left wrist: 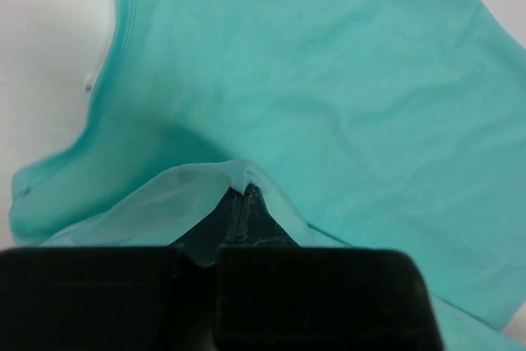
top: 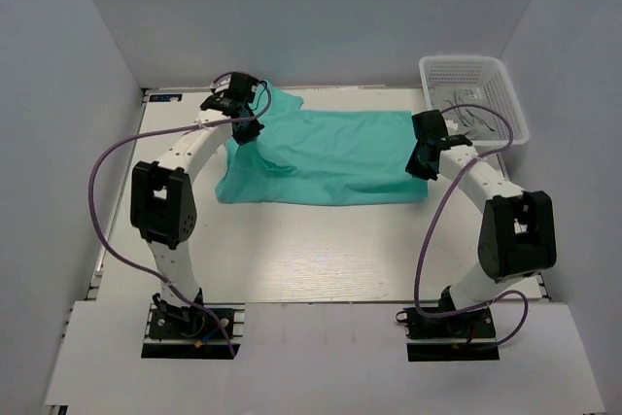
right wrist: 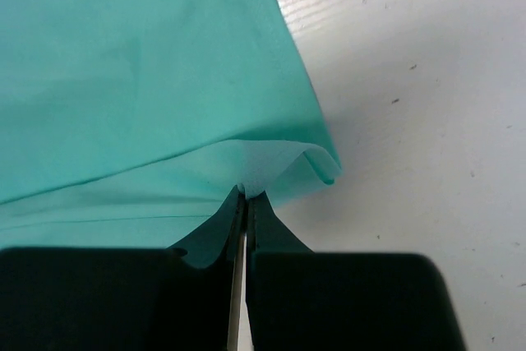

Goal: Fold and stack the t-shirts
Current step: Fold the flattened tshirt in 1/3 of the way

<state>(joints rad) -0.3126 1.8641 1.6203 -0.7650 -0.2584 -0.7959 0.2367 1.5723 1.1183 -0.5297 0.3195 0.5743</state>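
Note:
One teal-green t-shirt [top: 326, 157] lies across the far middle of the table, folded lengthwise. My left gripper [top: 243, 128] is shut on the cloth at the shirt's left end, near a sleeve; in the left wrist view the fabric [left wrist: 329, 80] bunches over the closed fingertips [left wrist: 245, 191]. My right gripper [top: 424, 164] is shut on the shirt's right edge; in the right wrist view a pinch of cloth [right wrist: 164, 80] sits between the closed fingertips [right wrist: 245, 195], with a folded corner [right wrist: 325, 166] just beside them. Both ends are held slightly off the table.
A white mesh basket [top: 473, 94] stands at the far right corner with something grey inside. Grey walls enclose the table on three sides. Purple cables loop beside each arm.

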